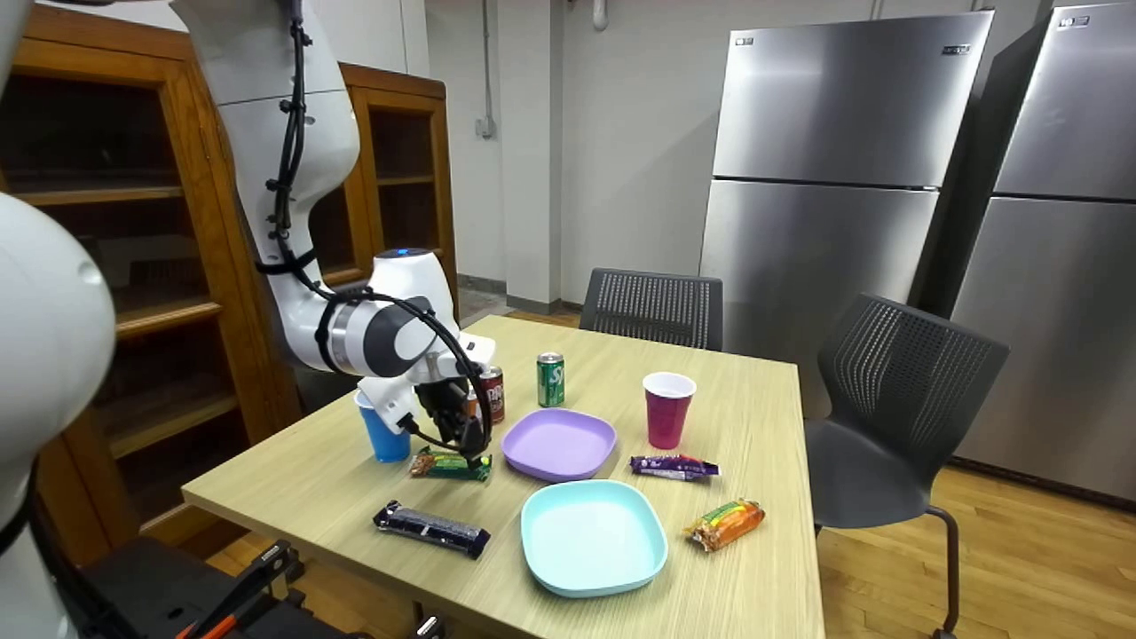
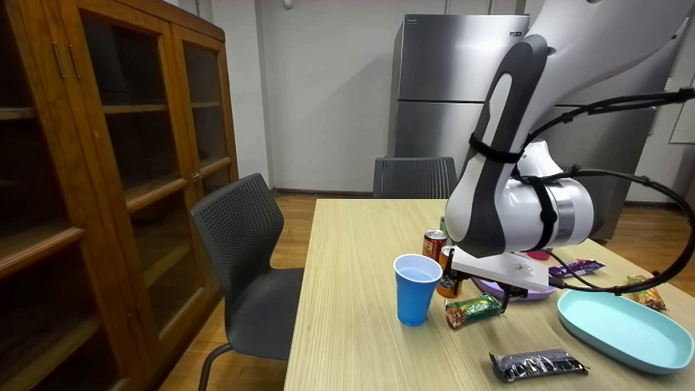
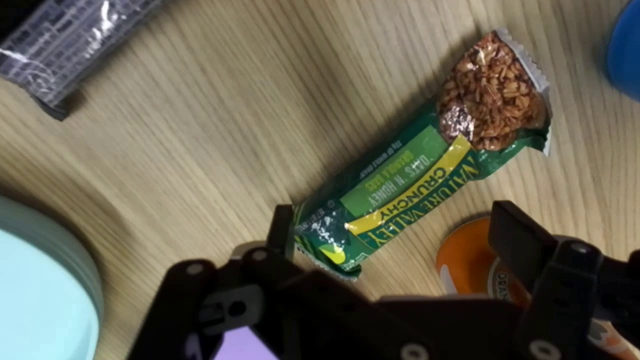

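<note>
In the wrist view, the edge cuts the black bar (image 3: pixel 75 50) at ten o'clock, blue cup (image 3: pixel 626 55) at two and light blue plate (image 3: pixel 40 295) at eight. The gripper (image 3: pixel 392 215) hides part of the orange can (image 3: pixel 462 260) at four, and the purple plate (image 3: pixel 244 345) just peeks past it at seven. In an exterior view, the arm (image 2: pixel 581 54) hides most of the green can (image 2: pixel 443 223) just past three. Words on the green snack bar (image 1: pixel 451 464), at seven in an exterior view, are too tiny to read.
</note>
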Robot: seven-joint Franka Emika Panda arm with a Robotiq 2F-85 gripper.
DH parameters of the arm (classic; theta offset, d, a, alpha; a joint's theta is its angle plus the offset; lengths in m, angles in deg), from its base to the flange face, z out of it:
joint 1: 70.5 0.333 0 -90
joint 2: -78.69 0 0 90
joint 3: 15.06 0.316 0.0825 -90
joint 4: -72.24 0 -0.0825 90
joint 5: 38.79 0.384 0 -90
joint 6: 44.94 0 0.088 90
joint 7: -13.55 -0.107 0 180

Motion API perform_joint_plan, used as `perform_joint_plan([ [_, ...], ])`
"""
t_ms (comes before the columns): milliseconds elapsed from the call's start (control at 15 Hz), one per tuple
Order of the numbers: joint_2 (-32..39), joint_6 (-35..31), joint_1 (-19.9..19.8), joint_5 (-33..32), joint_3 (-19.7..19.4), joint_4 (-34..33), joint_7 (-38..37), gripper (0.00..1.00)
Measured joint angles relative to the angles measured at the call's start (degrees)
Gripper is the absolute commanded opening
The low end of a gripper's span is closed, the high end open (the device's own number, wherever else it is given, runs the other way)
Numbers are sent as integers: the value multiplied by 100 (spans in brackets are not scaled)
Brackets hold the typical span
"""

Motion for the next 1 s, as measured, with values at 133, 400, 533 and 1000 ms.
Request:
perform_joint_plan([
  [133,92,4,0,45,28,-96,-35,100],
  [400,232,11,1,75,64,-217,-71,100],
  [533,285,18,1,76,66,-247,-72,100],
  [1000,363,30,2,76,68,-255,-72,56],
])
